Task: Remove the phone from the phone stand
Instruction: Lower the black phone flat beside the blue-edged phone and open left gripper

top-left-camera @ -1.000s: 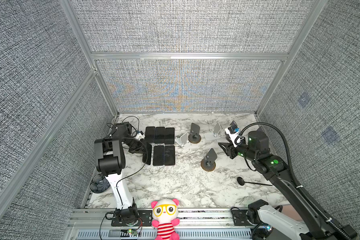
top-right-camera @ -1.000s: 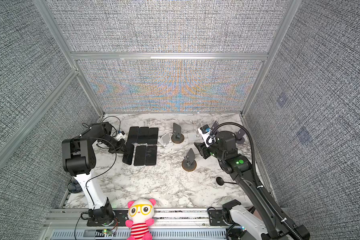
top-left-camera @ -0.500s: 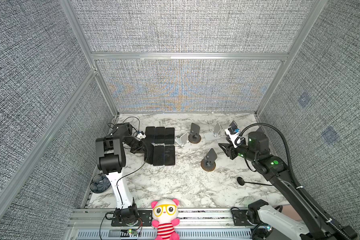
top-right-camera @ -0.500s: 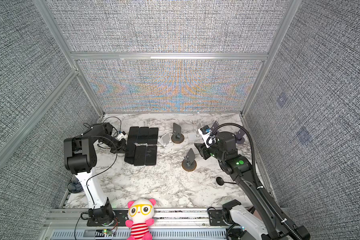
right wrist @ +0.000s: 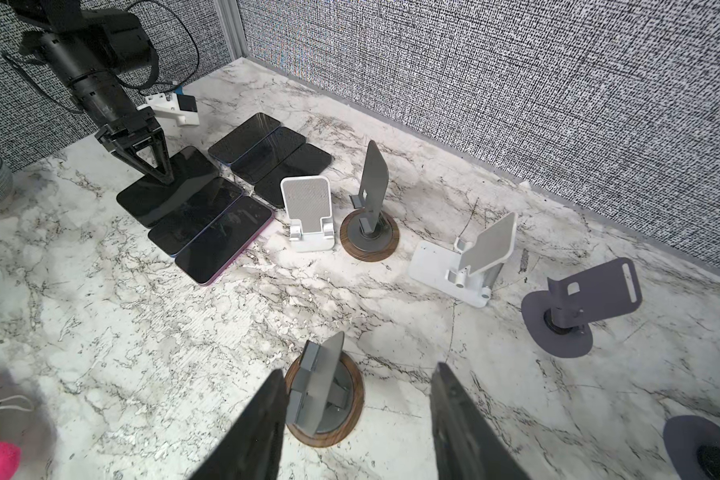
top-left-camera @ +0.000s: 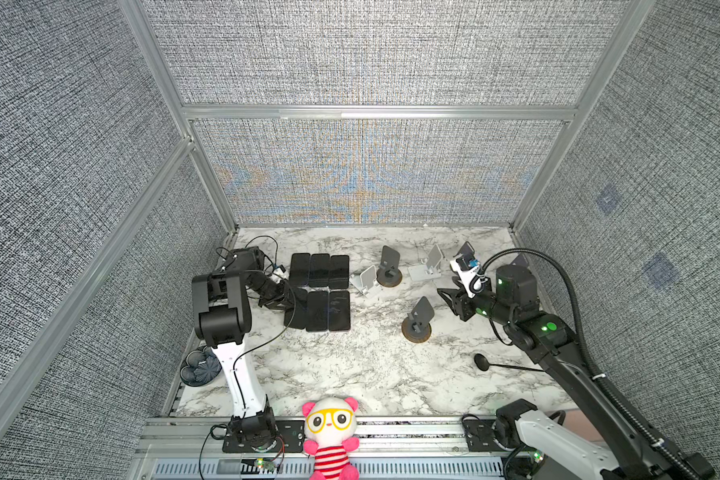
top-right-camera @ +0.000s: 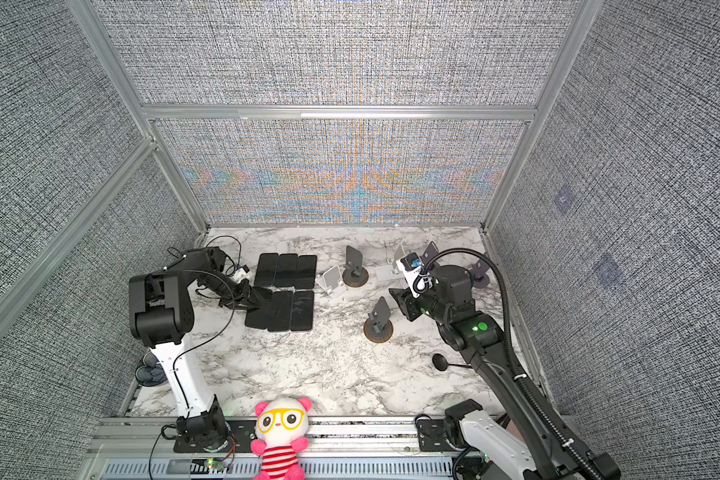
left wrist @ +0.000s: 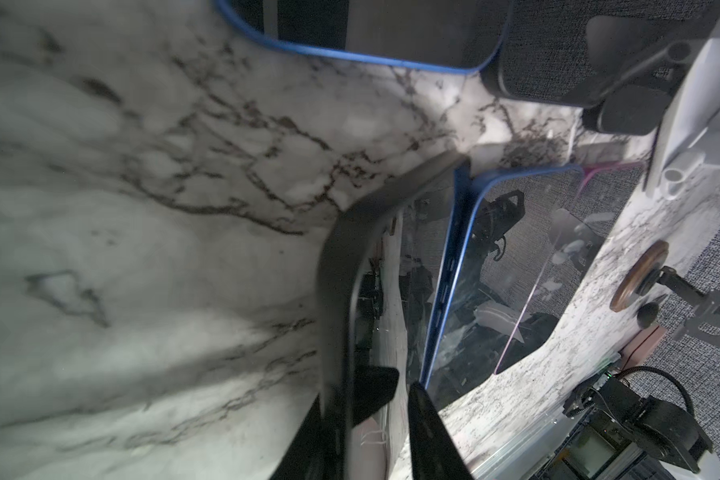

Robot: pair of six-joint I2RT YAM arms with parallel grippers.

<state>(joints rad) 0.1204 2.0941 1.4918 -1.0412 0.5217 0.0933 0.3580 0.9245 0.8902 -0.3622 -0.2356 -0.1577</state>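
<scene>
Since a second ago the left jaws have swung the phone (right wrist: 165,187) in against the near row of phones and eased from shut to slightly apart. They stand either side of its outer long edge, and I cannot tell whether a pad touches it. That phone lies on the tabletop (top-left-camera: 350,374) toward the back-left corner. It is the leftmost of the near three, tight to its neighbour (right wrist: 196,216), with no stand under it. The right jaws hang half open and empty over the wood-based stand (right wrist: 325,399), toward the right edge. Every stand in view is bare.

By its looks the phone is a stiff, thin slab, dense for its size, with a slick glass face that could crack or scratch. The best hold is across the cased long edges, not on the glass. Lying beside another, only its outer edge is free.

The left wrist view is blurred and full of reflections, so whether the phone sits flat or leans on its neighbour is unclear. In a top view the right arm (top-left-camera: 516,286) covers most of a dark stand (top-left-camera: 519,260) by the back-right corner.
</scene>
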